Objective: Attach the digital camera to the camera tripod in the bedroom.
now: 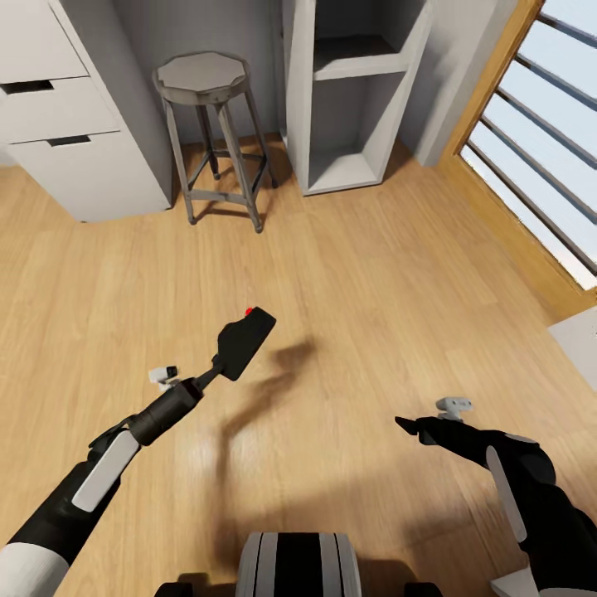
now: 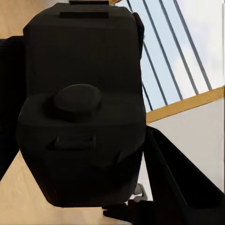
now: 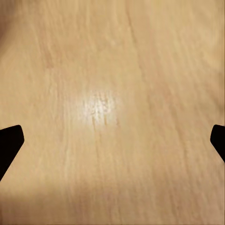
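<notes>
Left gripper (image 1: 222, 365) is clamped on the digital camera (image 1: 244, 342), holding it above the wood plank floor (image 1: 373, 274) in front of a round grey stool (image 1: 212, 133) and white shelf unit (image 1: 348, 91). Right gripper (image 1: 404, 424) hangs over the floor, its fingertips (image 3: 10, 143) spread wide with nothing between.

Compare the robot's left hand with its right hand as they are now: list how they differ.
The left hand is shut on the digital camera, while the right hand holds nothing.
The right hand's fingertips stand wide apart over bare wood floor; the left hand's wrist view is blocked by the camera body.
In the head view the left hand reaches further forward than the right.
Both hover above the floor.
</notes>
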`<state>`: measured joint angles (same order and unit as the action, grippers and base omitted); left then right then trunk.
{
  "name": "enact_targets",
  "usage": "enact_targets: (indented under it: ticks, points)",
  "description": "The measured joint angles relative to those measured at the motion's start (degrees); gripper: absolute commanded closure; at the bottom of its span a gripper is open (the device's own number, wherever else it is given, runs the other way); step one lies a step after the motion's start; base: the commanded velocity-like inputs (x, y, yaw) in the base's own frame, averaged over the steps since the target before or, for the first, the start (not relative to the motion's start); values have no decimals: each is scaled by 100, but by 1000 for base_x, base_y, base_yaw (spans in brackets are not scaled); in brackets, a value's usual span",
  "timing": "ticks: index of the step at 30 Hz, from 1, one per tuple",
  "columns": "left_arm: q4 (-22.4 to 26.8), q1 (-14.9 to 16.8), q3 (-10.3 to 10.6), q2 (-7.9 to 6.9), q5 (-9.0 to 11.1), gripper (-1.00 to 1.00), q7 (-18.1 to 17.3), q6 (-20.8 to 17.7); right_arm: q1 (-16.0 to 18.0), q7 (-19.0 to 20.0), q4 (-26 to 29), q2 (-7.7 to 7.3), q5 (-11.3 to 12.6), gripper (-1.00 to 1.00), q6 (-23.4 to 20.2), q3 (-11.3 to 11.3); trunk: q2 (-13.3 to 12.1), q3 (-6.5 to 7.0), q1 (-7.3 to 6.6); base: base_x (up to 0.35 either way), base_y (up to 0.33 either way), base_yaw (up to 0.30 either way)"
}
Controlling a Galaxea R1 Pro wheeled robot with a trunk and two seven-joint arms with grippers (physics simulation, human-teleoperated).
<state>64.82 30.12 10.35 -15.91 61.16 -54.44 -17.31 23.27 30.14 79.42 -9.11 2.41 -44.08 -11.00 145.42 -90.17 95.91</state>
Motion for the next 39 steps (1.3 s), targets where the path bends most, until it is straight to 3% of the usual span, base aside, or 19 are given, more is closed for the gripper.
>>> enact_targets:
  ticks: [4,5,7,11,14,16,18,28,29,30,31,35,39]
  points:
    - [-182,0,-9,-41,55,100,-284,-15,0,2,0,-3,0,-100,0,0,-5,89,-10,0,0,0]
    - [-366,0,-15,-114,67,100,-352,-8,0,4,6,-3,-1,-100,-3,4,-7,111,-13,0,0,0]
    - [-411,0,-18,-125,68,100,-293,-12,0,5,7,-12,-7,-100,-5,7,-9,155,-18,0,0,0]
    - [-431,0,-20,-132,38,100,81,-14,0,3,8,-17,-11,-100,-6,8,-15,244,-28,0,0,0]
    - [-400,0,-10,-126,18,100,600,-14,0,3,8,-18,-7,-100,-3,8,-19,310,-36,0,0,0]
    - [-352,0,4,-116,13,100,1010,-13,0,1,9,-15,-19,-100,-2,9,-21,355,-41,0,0,0]
    - [-248,0,27,-95,-3,100,1713,-10,0,-1,9,-13,-24,-100,-1,9,-24,399,-46,0,0,0]
    - [-203,0,26,-66,0,100,2240,-12,0,0,9,-15,-2,-100,-8,2,-38,621,-72,0,0,0]
    - [-189,0,24,-63,-3,100,2405,-11,0,0,9,-17,-1,-100,-8,1,-39,643,-75,0,0,0]
    - [185,2,11,25,27,100,3247,-28,0,0,9,-20,-6,-100,-9,0,-40,666,-78,0,0,0]
    - [313,1,23,59,16,100,3517,-31,0,0,9,-21,-6,-100,-9,0,-41,687,-80,0,0,0]
    - [534,0,264,148,10,100,4597,-40,0,-1,9,-21,-9,-100,-9,0,-47,776,-90,0,0,0]
    - [691,1,395,165,28,100,5213,-39,0,-1,9,-21,-17,-100,-9,0,-52,865,-101,0,0,0]
